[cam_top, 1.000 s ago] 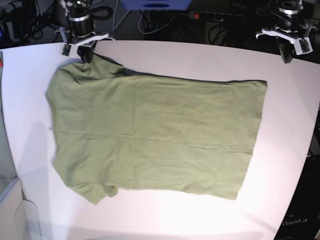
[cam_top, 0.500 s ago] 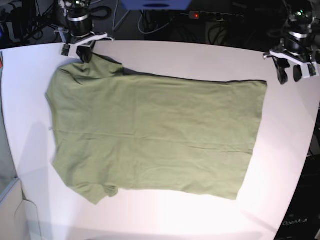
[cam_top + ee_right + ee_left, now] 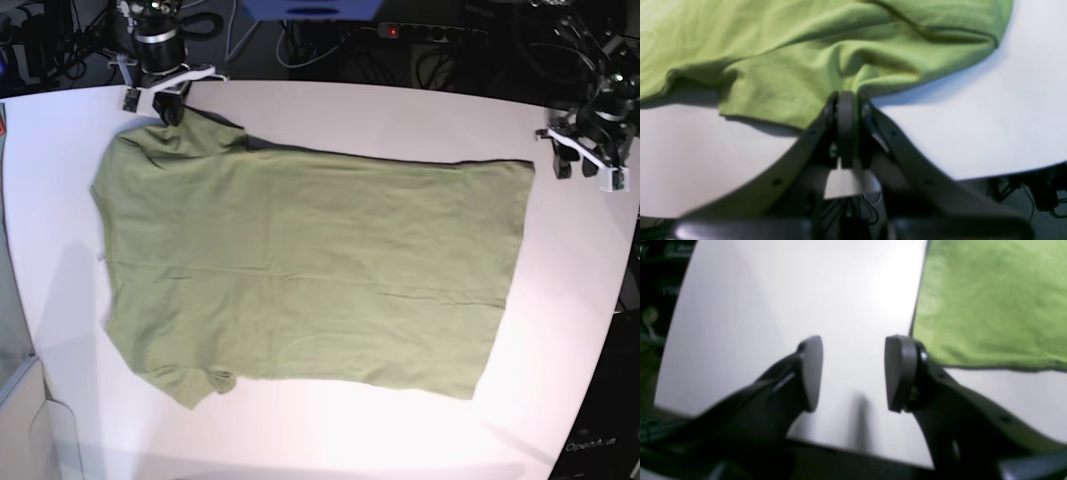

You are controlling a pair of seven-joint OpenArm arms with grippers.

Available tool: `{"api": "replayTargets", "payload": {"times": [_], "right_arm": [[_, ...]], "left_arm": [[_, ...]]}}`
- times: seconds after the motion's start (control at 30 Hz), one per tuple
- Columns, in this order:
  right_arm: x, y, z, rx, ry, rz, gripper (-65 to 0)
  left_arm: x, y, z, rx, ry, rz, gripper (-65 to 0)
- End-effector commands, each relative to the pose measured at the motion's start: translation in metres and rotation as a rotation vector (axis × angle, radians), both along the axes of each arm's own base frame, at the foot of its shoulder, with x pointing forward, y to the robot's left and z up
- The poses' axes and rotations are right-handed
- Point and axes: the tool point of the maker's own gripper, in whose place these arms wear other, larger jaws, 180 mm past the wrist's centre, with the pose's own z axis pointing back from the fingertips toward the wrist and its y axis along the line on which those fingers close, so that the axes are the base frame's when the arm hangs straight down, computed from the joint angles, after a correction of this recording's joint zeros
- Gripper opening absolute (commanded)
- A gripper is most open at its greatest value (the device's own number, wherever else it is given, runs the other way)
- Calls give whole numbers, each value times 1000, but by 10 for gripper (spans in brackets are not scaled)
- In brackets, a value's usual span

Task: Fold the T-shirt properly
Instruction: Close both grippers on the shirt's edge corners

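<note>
T-shirt [image 3: 310, 270] spread flat on white table [image 3: 380, 115], hem toward L side; R gripper [image 3: 846, 100] clenched on bunched sleeve edge at far corner, L gripper [image 3: 853, 373] fingers apart, empty, over bare table just beside hem corner.

Bright overhead glare (wrist views blurred), soft shadows

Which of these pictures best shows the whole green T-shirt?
The base view: the whole T-shirt lies spread on the white table. The right wrist view shows only the bunched sleeve pinched by the right claw; the left wrist view shows only one corner.
</note>
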Motion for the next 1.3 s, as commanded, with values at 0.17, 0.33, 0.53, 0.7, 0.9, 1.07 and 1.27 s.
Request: {"api": "replayTargets", "payload": {"times": [0.17, 0.33, 0.53, 0.7, 0.9, 1.07, 1.27], "right_arm": [[-3, 0, 0, 2, 12, 5, -647], [-3, 1, -1, 4, 13, 8, -647], [-3, 2, -1, 3, 13, 10, -647], [-3, 2, -1, 4, 13, 11, -647], [-3, 2, -1, 4, 13, 11, -647], [-3, 2, -1, 3, 13, 12, -647], [-3, 2, -1, 3, 13, 12, -647]], "left_arm": [[7, -7, 4, 4, -26, 3, -360], [7, -10, 2, -6, -26, 5, -360], [13, -21, -1, -24, -26, -28, -360], [20, -43, -7, -55, -24, -72, -360], [20, -49, -9, -67, -26, -71, -360], [20, -47, -9, -65, -30, -67, -361], [18, -47, -21, -94, -6, -56, -361]]}}
